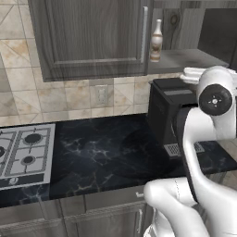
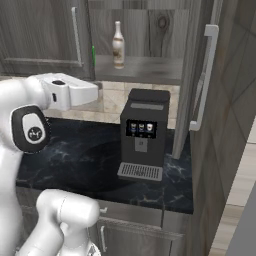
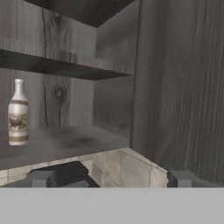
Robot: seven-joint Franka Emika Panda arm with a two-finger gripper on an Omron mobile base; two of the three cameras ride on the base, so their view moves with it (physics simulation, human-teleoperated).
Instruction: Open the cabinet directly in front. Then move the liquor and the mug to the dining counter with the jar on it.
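A white robot arm stands at a black marble desk (image 1: 106, 152) with a gas hob (image 1: 23, 152) at its left end and a dark coffee machine (image 2: 144, 134) at its right. Above the desk hangs the cabinet (image 1: 92, 37), dark grey wood grain. Its left door is shut flat, while the right door (image 2: 200, 75) stands swung out toward the room, its long silver bar handle (image 2: 205, 80) facing outward. Opening the cabinet looks half done, so the step in hand appears to be opening the left door. On the lower shelf (image 2: 145, 67) stands the liquor (image 2: 118, 45), a slim pale bottle, upright near the shelf's left end, just beside the edge of the shut door. A thin sliver of green at that door's edge (image 2: 93, 56) may be the mug; too little shows to be sure. In the hand view the gripper (image 3: 111, 179) looks level into the cabinet with its two dark fingertips (image 3: 41, 178) spread wide apart, holding nothing, and the bottle sits well to the left of its line and farther in. The next move likely calls for swinging the gripper left to the shut door's handle, then pulling that door open, clear of the open door and the coffee machine.
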